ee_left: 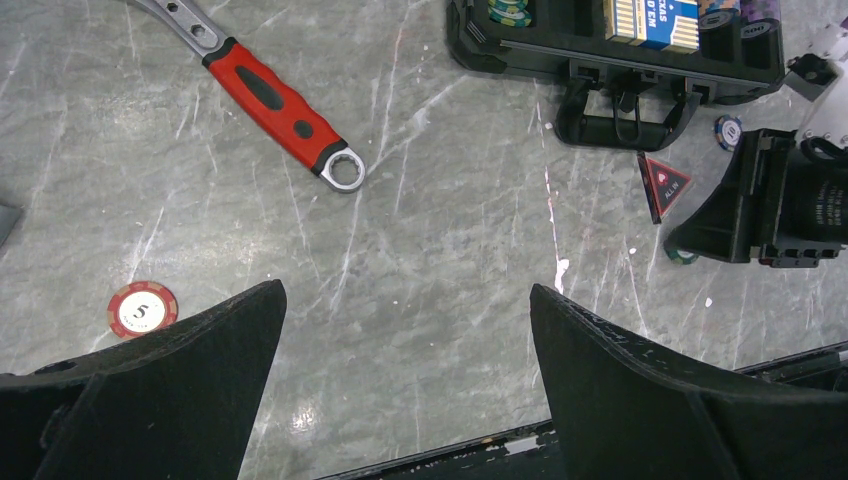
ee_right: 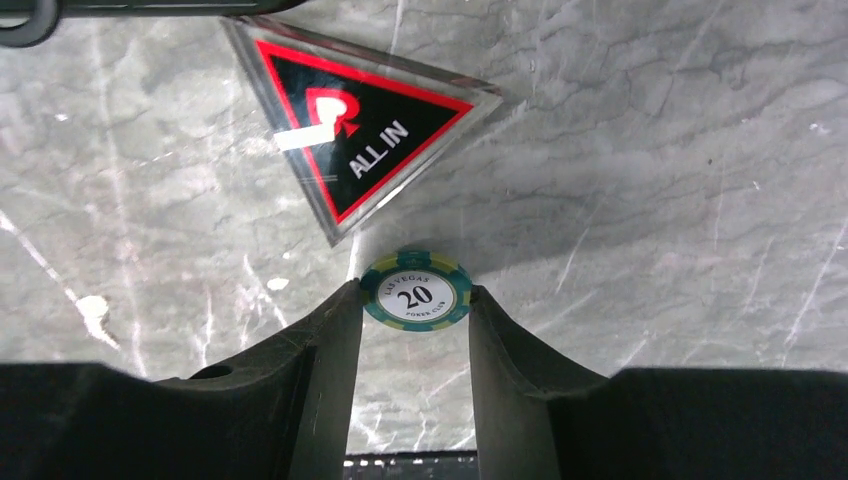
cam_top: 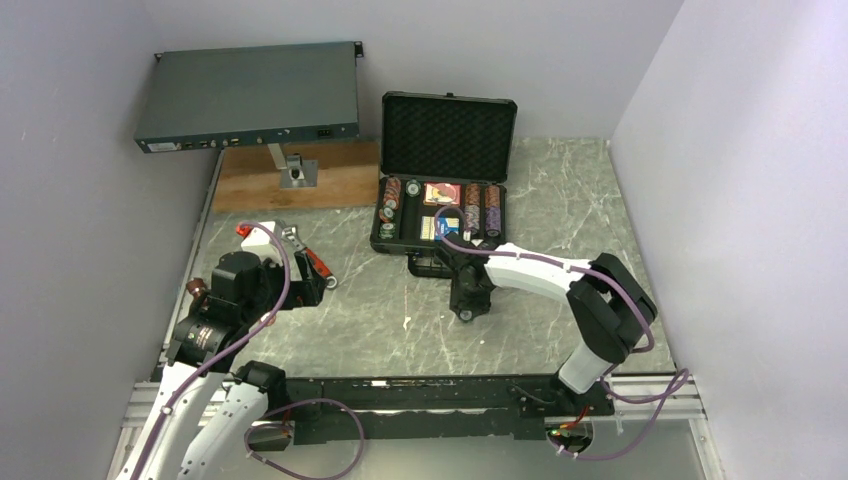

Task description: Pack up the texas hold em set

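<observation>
Round green-striped poker chip [ee_right: 416,291], mid-table, sits clamped in the right gripper [ee_right: 412,305]; left gripper [ee_left: 405,300] gapes empty. Black foam-lined hard case [cam_top: 448,135] by the far edge stands open, mostly filled; red triangular token [ee_right: 350,130] and red-white chip [ee_left: 143,309] lie outside.

Soft, even overhead light fills all three views, bright and flat. The marble table [ee_left: 430,230] carries pale sheen patches (strongest low in the left wrist view). Glare streaks the clear triangular token [ee_right: 350,150], whiting out part of its print. A soft shadow spreads beside the green 20 chip [ee_right: 416,291], itself sharp; the right gripper's fingers [ee_right: 300,390] are blurred, near-black.
</observation>
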Available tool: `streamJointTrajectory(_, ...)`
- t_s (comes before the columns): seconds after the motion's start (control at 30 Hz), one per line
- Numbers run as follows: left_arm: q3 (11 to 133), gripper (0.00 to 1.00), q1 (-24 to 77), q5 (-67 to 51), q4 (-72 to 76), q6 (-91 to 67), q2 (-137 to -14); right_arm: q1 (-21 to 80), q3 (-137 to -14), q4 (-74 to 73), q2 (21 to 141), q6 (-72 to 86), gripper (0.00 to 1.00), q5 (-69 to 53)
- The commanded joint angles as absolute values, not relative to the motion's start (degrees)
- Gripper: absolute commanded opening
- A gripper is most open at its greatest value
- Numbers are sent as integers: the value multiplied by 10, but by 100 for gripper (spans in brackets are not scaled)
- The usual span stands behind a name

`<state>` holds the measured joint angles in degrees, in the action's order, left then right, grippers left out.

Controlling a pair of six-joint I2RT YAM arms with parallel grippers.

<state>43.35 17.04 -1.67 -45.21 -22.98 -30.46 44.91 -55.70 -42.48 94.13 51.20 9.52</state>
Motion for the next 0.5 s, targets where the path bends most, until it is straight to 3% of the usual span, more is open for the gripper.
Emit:
streamJointTrajectory(0.0,433,99,168,-14,-434,-221,-300,452,-594,-467,894,517,20,113)
streamJointTrajectory(0.47,433,99,167,-16,-433,-221,-303,442,-704,-532,881,496,21,163)
